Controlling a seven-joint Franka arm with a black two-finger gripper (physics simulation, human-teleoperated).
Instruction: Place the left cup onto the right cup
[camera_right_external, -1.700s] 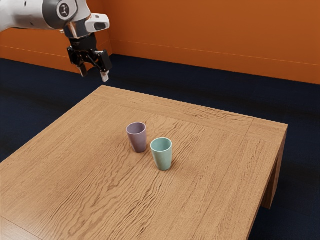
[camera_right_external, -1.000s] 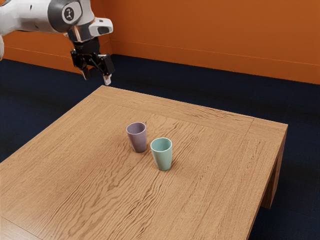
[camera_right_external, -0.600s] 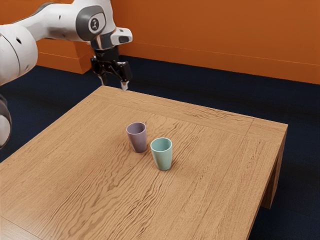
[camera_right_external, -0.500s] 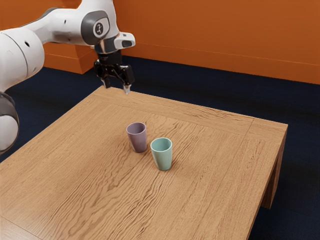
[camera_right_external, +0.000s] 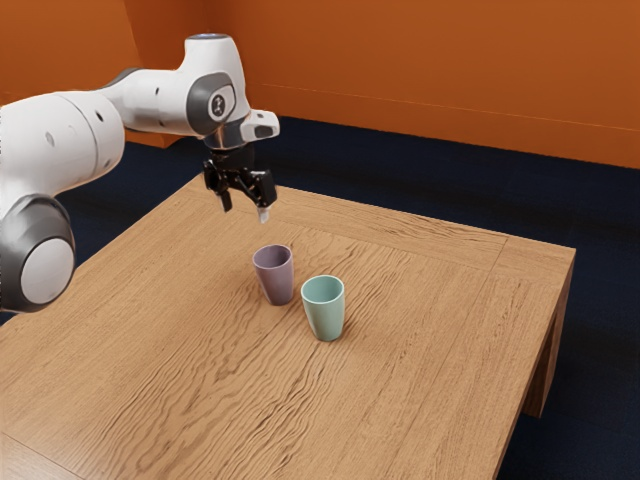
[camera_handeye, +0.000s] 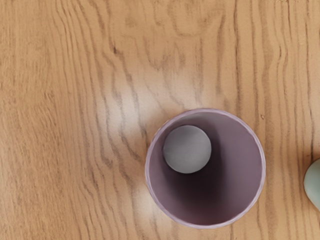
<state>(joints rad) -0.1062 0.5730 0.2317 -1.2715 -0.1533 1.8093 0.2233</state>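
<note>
Purple cup (camera_right_external: 273, 273) (camera_handeye: 205, 167) is standing upright on the wooden surface (camera_right_external: 420, 380), pretty much right underneath the fingers (camera_right_external: 261, 207), which hang in the air above it spread wide apart with nothing between them. Looking down from the hand you can see straight into the cup's mouth to its grey bottom. Teal cup (camera_right_external: 323, 306) (camera_handeye: 314, 184) sits upright just beside the purple one on the side farther from the fingers, close but not touching as far as I can tell.
</note>
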